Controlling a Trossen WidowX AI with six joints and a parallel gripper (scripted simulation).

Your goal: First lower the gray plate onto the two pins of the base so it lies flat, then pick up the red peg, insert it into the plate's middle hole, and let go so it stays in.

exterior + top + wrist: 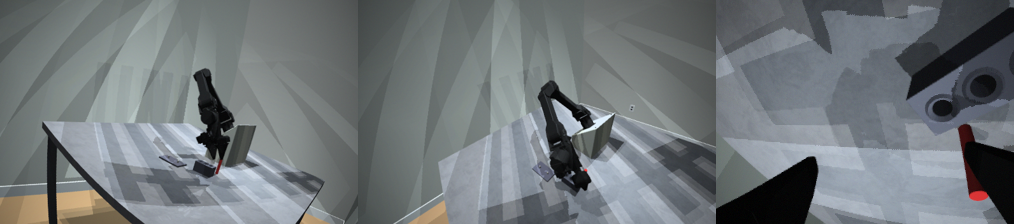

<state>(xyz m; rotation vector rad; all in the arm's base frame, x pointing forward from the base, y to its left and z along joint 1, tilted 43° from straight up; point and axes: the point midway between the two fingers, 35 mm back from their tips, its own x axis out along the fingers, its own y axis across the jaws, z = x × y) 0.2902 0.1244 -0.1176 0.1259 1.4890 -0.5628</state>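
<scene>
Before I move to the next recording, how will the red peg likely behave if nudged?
The red peg stands on end and looks slim for its height, so a sideways nudge would probably tip it. Its round shape suggests it could roll afterwards.

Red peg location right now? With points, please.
Exterior view, right of center: upright beside the gray block's (pixel 204 168) (pixel 931 117) right end, the red peg (pixel 218 167) (pixel 970 172) just below the open gripper (pixel 218 158) (pixel 892 157).
</scene>
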